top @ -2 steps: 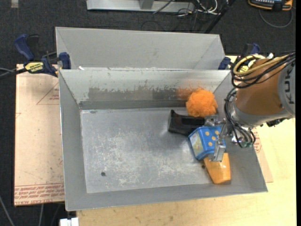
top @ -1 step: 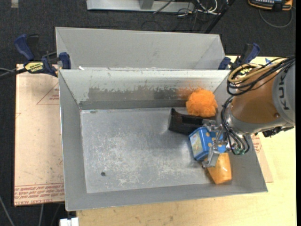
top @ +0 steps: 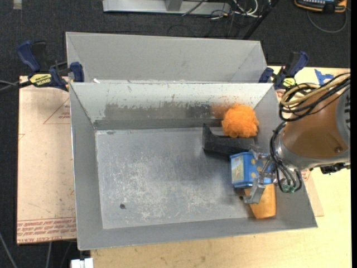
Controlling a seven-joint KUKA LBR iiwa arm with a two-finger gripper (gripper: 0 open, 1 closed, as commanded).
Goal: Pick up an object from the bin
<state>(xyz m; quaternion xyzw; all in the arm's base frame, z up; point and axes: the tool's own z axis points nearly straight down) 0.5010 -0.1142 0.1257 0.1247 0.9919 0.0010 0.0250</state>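
Here I am, low in the bin (top: 83,166), at about four o'clock on its floor. My arm reaches in from three o'clock, its brown-orange cover (top: 315,135) bulging over the right rim and cables (top: 301,96) looping above it. My claw (top: 255,193) hangs right in the seam between two things. One is a small blue box (top: 240,169) with a pale label on its face, lying just at my eleven o'clock. The other is a smooth orange block (top: 266,206), rounded at its end, at my five o'clock and close to the bin's front right corner. The claw's metal tip looks to be touching the upper end of the orange block, and the blue box sits hard up against my wrist. Apart or together? I cannot tell, because my own hardware crowds the spot, and I can't make out either thing being gripped. At eleven o'clock from the blue box lies a flat black object (top: 220,144), its near edge touching or just beside the box's top, I can't say which. Past that, at two o'clock of the floor and against the back wall, sits a fuzzy orange ball (top: 241,121), resting at the black object's far end. All four things cluster on the right side of the floor, from two round to four o'clock.
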